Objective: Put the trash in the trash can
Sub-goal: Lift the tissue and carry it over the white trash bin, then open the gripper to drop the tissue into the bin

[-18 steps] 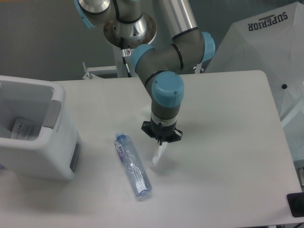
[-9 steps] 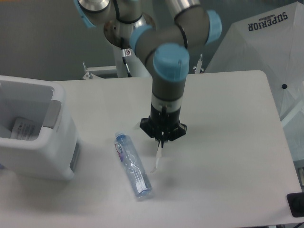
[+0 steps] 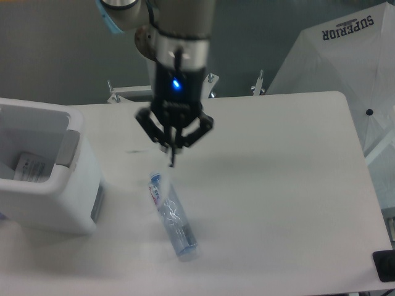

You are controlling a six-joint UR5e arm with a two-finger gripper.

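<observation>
My gripper (image 3: 172,159) hangs above the table, its fingers closed to a point over the capped end of the bottle. A thin, pale, blurred strip of white wrapper (image 3: 168,177) dangles from the fingertips. The slim clear bottle (image 3: 173,216) with a bluish label lies flat on the table below, running diagonally toward the front. At the left edge stands the white trash can (image 3: 68,185), its grey panel (image 3: 68,148) at the rim, well left of the gripper. A white label or paper (image 3: 31,168) shows inside it.
A white folded umbrella marked SUPERIOR (image 3: 345,55) leans behind the table's far right corner. A dark object (image 3: 384,265) sits at the front right edge. The arm's base and a metal bracket (image 3: 126,92) stand behind the table's back edge.
The gripper has risen and swung left and toward the back, carrying the white strip off the table from beside the bottle to above its cap. The bottle has not moved.
</observation>
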